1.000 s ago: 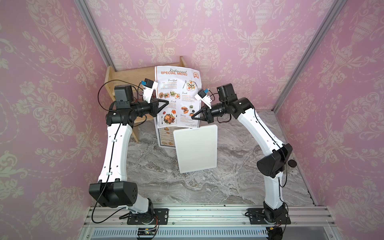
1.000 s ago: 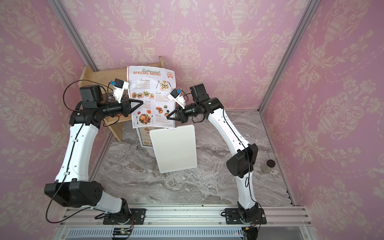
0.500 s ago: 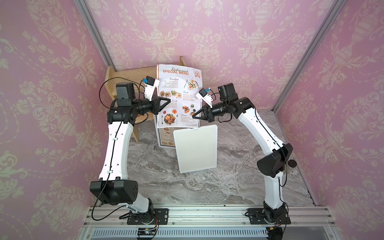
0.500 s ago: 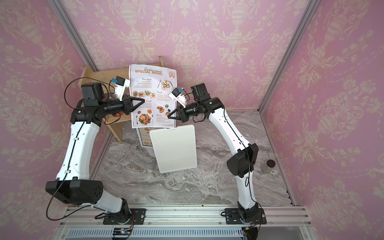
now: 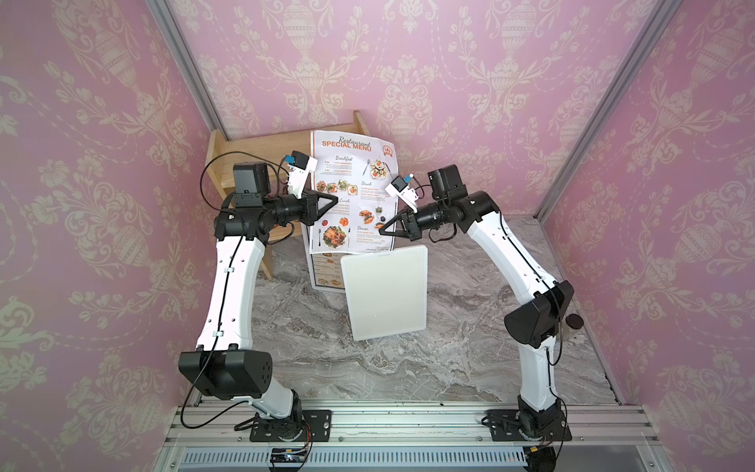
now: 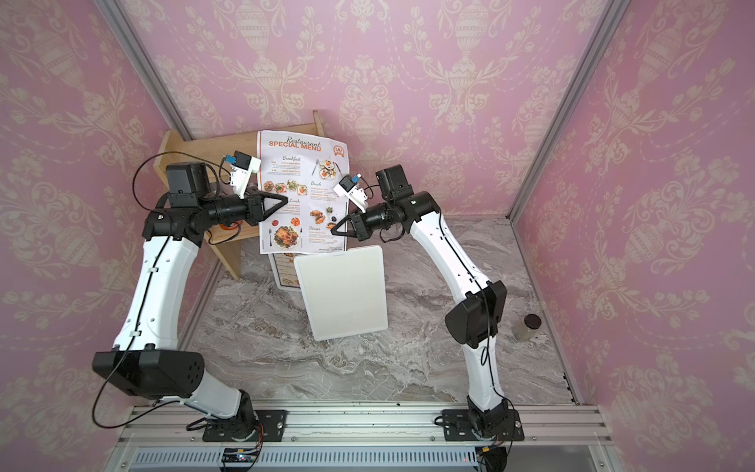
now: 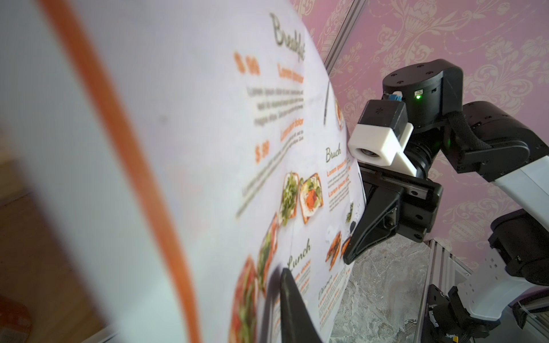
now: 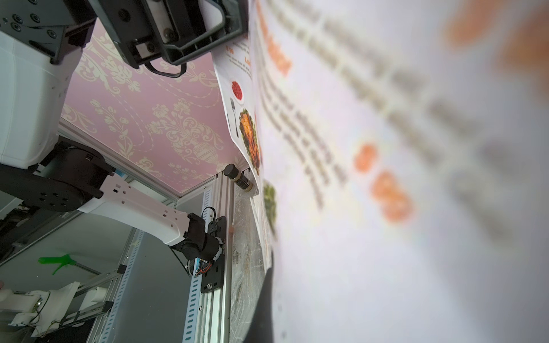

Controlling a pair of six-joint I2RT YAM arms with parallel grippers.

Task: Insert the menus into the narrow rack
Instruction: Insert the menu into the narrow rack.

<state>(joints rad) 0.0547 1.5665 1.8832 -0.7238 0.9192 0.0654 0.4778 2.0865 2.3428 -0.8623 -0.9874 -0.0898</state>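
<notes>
The pale menu (image 5: 353, 192) (image 6: 302, 190) with the orange "SPECIAL MENU" heading hangs upright above the table's back, bowed, just in front of the wooden rack (image 5: 245, 151) (image 6: 192, 143). My right gripper (image 5: 382, 232) (image 8: 264, 311) is shut on its right edge low down, also visible as the right gripper (image 7: 349, 258). My left gripper (image 5: 333, 202) (image 7: 285, 297) straddles its left edge. One finger lies across the printed face with a thin shadow beside it; the other is hidden behind the sheet. A second menu (image 5: 325, 271) lies flat, mostly covered.
A white rectangular board (image 5: 386, 292) (image 6: 343, 290) lies on the marble table over the flat menu. A small dark-capped jar (image 6: 529, 327) (image 8: 239, 178) stands near the right wall. Pink walls close in on three sides, and the rack fills the back left corner.
Both arms carried the held menu slightly to the right. The left gripper's finger now shows a thin shadow gap on the sheet.
</notes>
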